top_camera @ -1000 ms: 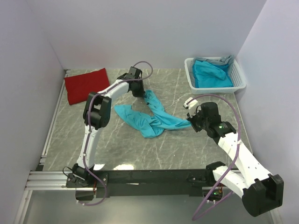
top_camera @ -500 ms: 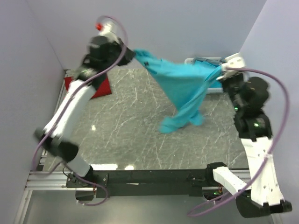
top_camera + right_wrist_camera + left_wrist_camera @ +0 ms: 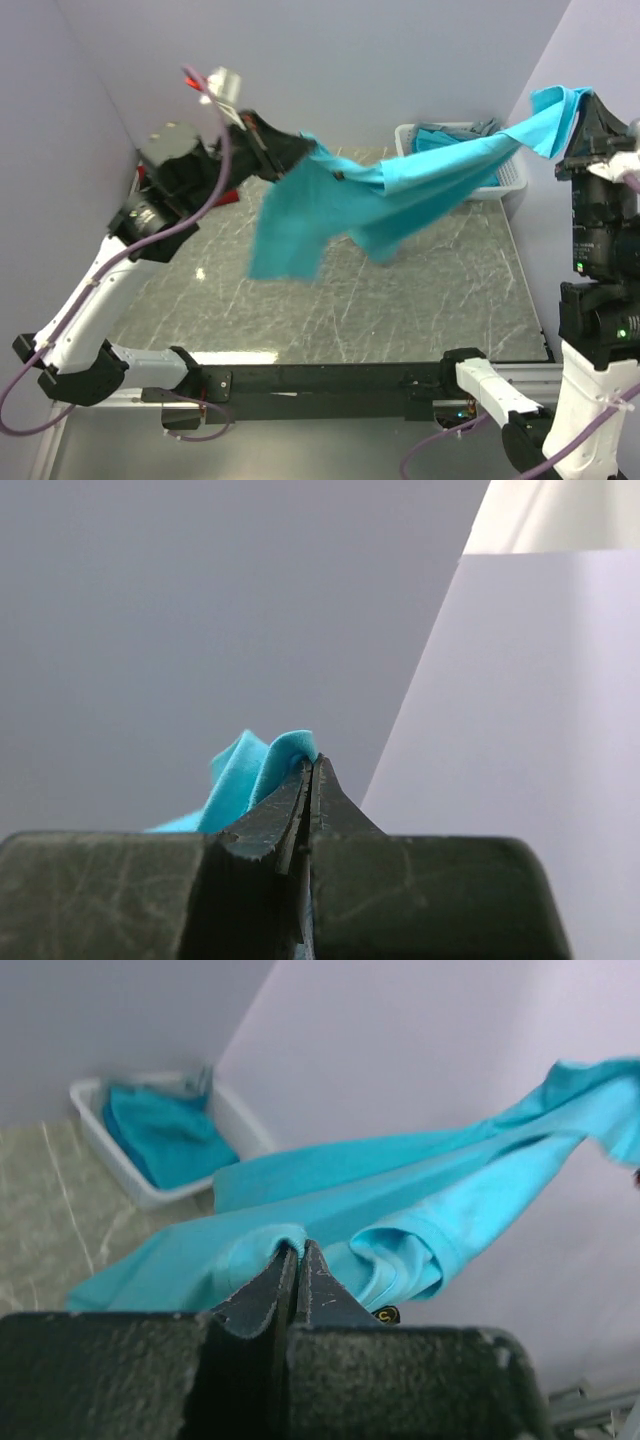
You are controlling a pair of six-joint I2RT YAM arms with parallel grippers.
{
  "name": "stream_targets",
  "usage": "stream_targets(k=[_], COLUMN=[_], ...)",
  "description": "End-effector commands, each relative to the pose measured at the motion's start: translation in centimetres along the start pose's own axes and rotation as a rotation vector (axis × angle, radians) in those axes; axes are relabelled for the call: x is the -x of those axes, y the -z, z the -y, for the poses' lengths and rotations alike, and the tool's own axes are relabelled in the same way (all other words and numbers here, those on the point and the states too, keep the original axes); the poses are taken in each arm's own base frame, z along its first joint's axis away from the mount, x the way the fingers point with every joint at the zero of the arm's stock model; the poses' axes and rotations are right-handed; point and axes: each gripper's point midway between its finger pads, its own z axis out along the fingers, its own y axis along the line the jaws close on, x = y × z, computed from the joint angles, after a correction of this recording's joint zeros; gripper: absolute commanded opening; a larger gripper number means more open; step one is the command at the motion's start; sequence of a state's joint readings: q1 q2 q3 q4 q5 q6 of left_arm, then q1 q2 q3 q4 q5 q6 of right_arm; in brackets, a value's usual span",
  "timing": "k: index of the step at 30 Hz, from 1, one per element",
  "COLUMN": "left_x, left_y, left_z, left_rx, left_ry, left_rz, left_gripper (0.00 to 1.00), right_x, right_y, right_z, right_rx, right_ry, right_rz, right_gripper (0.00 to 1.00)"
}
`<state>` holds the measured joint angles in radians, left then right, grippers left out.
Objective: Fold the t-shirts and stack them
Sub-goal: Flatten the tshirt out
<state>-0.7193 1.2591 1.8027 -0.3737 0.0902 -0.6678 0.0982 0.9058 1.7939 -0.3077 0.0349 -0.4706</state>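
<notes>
Top external view: at the near edge both white-and-black arms rear up from their bases. The left arm is bent and reaches up to the right; the right arm stands almost upright by the right wall. The left gripper (image 3: pixel 288 150) is pinched tight on one end of the turquoise-blue short-sleeved cloth t-shirt (image 3: pixel 400 185), and the right gripper (image 3: pixel 585 105) is clamped on the other end, higher up. The shirt hangs stretched between them above the grey marbled table (image 3: pixel 400 300). A small dark mark (image 3: pixel 340 176) on it may be a label, but it is unreadable. Beyond, a white slatted plastic basket (image 3: pixel 512 178) holds another turquoise shirt (image 3: pixel 160 1138).
</notes>
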Motion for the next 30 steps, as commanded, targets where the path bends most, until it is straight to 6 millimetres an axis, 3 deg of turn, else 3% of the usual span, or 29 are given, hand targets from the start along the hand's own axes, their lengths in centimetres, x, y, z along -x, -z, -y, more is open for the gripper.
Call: stream_targets(k=[1,6,10,12,13,14,15,17,18,19,21,22,23,24,26,27,28,29,30], left_x=[-2.3,-5.6,-6.3,-6.7,-5.8,-7.9,-8.0,-10.4,-11.1,-13.1,-14.3,-16.4,-16.5,-17.1,-18.5,-17.9,-17.7,-17.5,-17.4], left_y=[0.6,0.4,0.6,1.0,2.1,2.2,2.5,4.1,4.6,5.8,6.9,8.0,8.3,8.8,10.1,10.7,11.3,12.1,13.6], left_z=[0.9,3.0,5.1,5.4,5.5,3.7,3.1,-0.1,-1.4,-3.5,-6.3,-8.5,-9.7,-11.1,-14.0,-15.9,-16.9,-18.4,-20.9], left_rx=[-0.030,-0.125,-0.206,-0.226,-0.226,-0.180,-0.168,-0.067,-0.028,0.025,0.139,0.195,0.239,0.290,0.406,0.489,0.538,0.604,0.722], left_ry=[0.043,0.073,0.091,0.102,0.104,0.123,0.136,0.200,0.226,0.258,0.363,0.397,0.459,0.485,0.545,0.547,0.585,0.597,0.577], left_rz=[-0.068,-0.179,-0.207,-0.204,-0.165,-0.193,-0.168,-0.157,-0.148,-0.156,-0.108,-0.107,-0.058,-0.038,-0.006,0.065,0.110,0.162,0.229], left_gripper=[0.00,0.01,0.00,0.00,0.00,0.00,0.00,0.00,0.00,0.00,0.00,0.00,0.00,0.01,0.01,0.01,0.01,0.12,0.19], right_x=[-1.7,-3.0,-3.2,-3.8,-4.1,-4.4,-5.8,-7.1,-9.1,-9.6,-12.4,-13.1,-13.2,-15.4,-16.7,-19.2,-20.2,-23.8,-23.2], right_y=[-2.7,-3.5,-4.5,-5.9,-6.4,-7.0,-8.3,-9.5,-10.5,-10.8,-11.7,-11.8,-11.8,-12.7,-13.3,-14.7,-15.2,-15.1,-16.6], right_z=[-0.5,-1.0,-1.4,-2.4,-3.3,-4.2,-5.8,-8.6,-10.6,-13.1,-17.7,-19.6,-22.6,-25.6,-30.0,-32.8,-34.6,-39.1,-39.3], right_rx=[-0.018,-0.029,-0.022,0.015,0.050,0.087,0.130,0.212,0.249,0.305,0.373,0.408,0.466,0.498,0.545,0.529,0.531,0.558,0.518], right_ry=[-0.030,-0.060,-0.081,-0.112,-0.127,-0.144,-0.189,-0.235,-0.249,-0.266,-0.270,-0.277,-0.300,-0.323,-0.364,-0.378,-0.386,-0.381,-0.400], right_rz=[-0.030,-0.049,-0.047,-0.062,-0.066,-0.069,-0.103,-0.124,-0.164,-0.172,-0.211,-0.222,-0.227,-0.274,-0.318,-0.372,-0.394,-0.468,-0.457], right_gripper=[0.00,0.00,0.00,0.00,0.00,0.00,0.00,0.00,0.00,0.00,0.00,0.00,0.00,0.00,0.00,0.00,0.00,0.00,0.04])
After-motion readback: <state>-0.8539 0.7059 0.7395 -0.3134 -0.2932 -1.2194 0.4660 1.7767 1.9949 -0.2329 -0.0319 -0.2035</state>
